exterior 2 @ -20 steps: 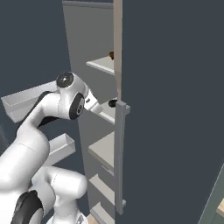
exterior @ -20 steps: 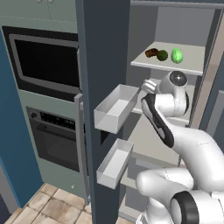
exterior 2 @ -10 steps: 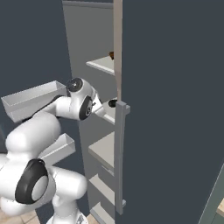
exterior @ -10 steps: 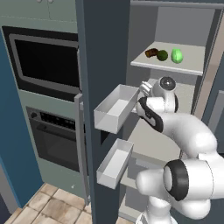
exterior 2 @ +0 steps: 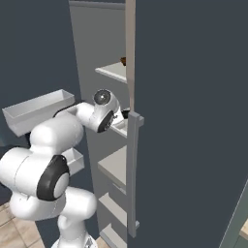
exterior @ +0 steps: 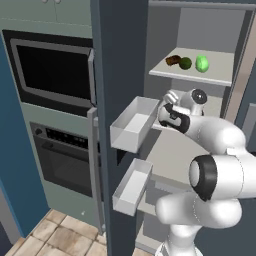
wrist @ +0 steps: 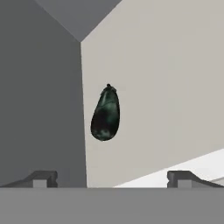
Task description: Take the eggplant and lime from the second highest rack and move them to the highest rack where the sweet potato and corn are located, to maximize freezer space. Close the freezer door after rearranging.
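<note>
In the hand view the eggplant [wrist: 105,114], a dark glossy oval, lies on the pale second rack [wrist: 166,87] close to the grey side wall. My gripper [wrist: 112,178] is open, well short of the eggplant, with nothing between its fingertips [wrist: 43,177]. In the left base view my arm [exterior: 210,130] reaches into the freezer under the highest rack [exterior: 220,75]. On that rack sit the sweet potato [exterior: 172,60], the lime [exterior: 185,63] and the corn [exterior: 202,63] in a row. The freezer door [exterior: 120,75] stands open.
Two translucent bins [exterior: 132,125] [exterior: 131,184] jut from the door's inner face, just left of my arm. An oven and microwave unit [exterior: 55,100] stands further left. A dark panel with a grey vertical bar [exterior 2: 131,169] bounds the freezer's right side. Lower shelves [exterior 2: 114,167] sit below.
The arm has raised its elbow and its hand has edged in over the second rack. The jaws have stayed open, and the food on the highest rack has not moved.
</note>
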